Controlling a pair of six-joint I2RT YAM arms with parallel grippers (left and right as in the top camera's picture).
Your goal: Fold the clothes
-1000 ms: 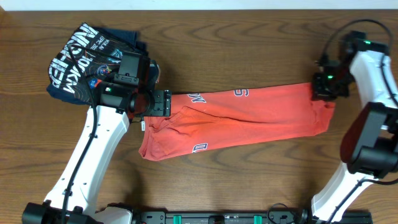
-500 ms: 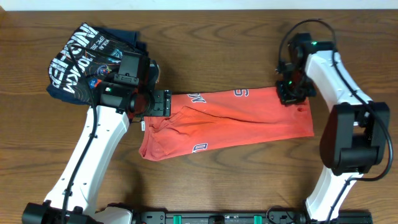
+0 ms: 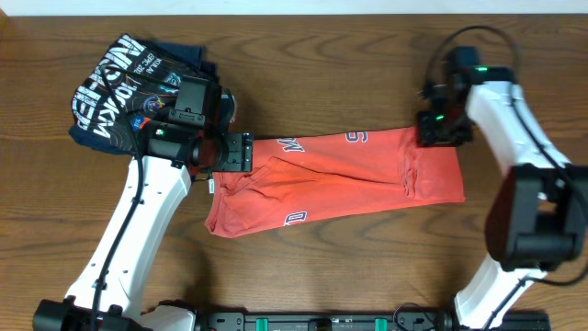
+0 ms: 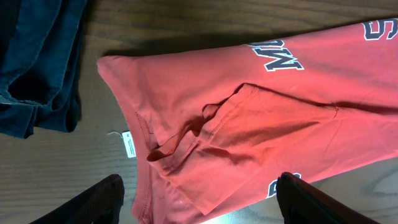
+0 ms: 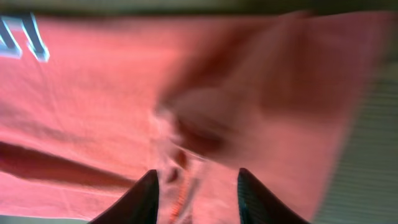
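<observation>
Left hand (image 4: 200, 186): open, the two fingers (image 4: 102, 202) set wide apart at the bottom of the left wrist view, nothing between them.
Left hand position: over the collar end of the T-shirt (image 3: 349, 175); overhead it (image 3: 241, 152) sits at the cloth's upper left edge. It does not touch the fabric.
Under left hand: neck opening and a folded-in sleeve, both creased; white neck tag (image 4: 129, 144) lies on the bare table (image 4: 62, 162), just off the collar edge.
Right hand (image 3: 439, 133): on the T-shirt's upper right corner, at the far end from the left hand.
Right hand state: the wrist view is blurred, but the fingers (image 5: 144, 196) stand apart, not pinched together; coral cloth (image 5: 93, 93) fills the frame beneath and between them (image 5: 196, 180).
Near right hand: a puckered ridge in the fabric just inside that corner.
T-shirt lie: a long coral-red band across the middle of the table (image 3: 322, 64), running from one hand to the other, the left end lower and wider.
Lettering (image 4: 280, 56): white-outlined navy block letters, partly showing along the upper edge.
Beyond: dark navy shirt (image 3: 119, 87) at the far left corner, folded, just beside the left arm; its edge (image 4: 37, 62) lies near the collar, apart from it.
</observation>
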